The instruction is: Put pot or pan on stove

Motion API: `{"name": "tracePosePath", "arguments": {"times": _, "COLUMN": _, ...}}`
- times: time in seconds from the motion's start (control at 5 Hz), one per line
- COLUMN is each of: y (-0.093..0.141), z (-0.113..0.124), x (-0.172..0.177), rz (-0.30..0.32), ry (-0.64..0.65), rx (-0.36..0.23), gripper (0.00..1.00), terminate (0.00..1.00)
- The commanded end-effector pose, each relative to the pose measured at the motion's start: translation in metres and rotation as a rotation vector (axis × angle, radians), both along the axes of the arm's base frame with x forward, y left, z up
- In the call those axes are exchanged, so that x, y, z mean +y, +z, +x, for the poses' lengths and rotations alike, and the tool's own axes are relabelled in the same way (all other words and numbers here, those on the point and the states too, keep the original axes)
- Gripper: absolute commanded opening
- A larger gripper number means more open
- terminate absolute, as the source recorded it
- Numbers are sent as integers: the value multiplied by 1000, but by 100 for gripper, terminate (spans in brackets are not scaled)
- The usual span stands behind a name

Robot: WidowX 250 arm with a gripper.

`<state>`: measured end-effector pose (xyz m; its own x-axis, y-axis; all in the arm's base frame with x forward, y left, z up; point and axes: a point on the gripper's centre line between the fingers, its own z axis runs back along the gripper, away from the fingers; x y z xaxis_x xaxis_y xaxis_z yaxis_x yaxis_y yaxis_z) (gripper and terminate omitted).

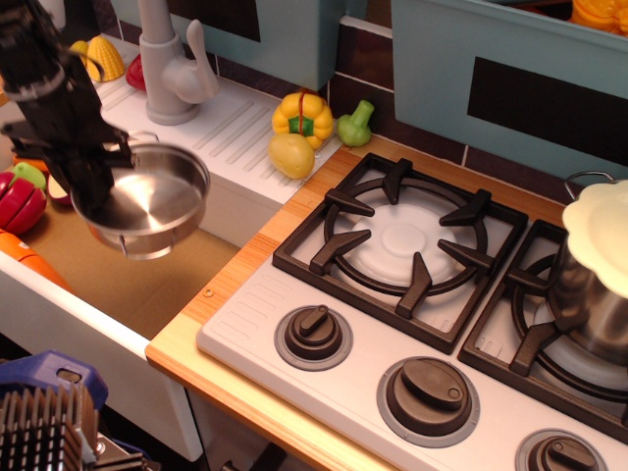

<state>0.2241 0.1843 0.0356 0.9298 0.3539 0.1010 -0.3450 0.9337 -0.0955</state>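
Observation:
The small shiny steel pot (152, 201) hangs in the air above the sink basin, tilted slightly, with a wire loop handle below its rim. My black gripper (96, 182) is shut on the pot's left rim and holds it up. The stove (412, 294) lies to the right, with a grey-white top, black burner grates and dark knobs along the front. Its left burner (402, 240) is bare.
A taller steel pot with a cream lid (594, 275) stands on the right burner. Toy faucet (172, 64), corn (103, 57), yellow pepper (304, 116), lemon (291, 155) and green vegetable (355, 123) line the white ledge. Toy food (22, 201) lies in the sink.

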Motion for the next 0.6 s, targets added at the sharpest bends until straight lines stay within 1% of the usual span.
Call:
{"name": "tracePosePath", "arguments": {"times": 0.0, "y": 47, "z": 23, "x": -46, "rz": 60, "ry": 21, "rx": -65, "gripper": 0, "terminate": 0}}
{"name": "tracePosePath", "arguments": {"times": 0.2, "y": 50, "z": 32, "x": -82, "rz": 39, "ry": 55, "rx": -79, "gripper": 0, "terminate": 0}}
{"name": "tracePosePath", "arguments": {"times": 0.4, "y": 53, "z": 40, "x": -111, "rz": 25, "ry": 84, "rx": -71, "gripper": 0, "terminate": 0}}
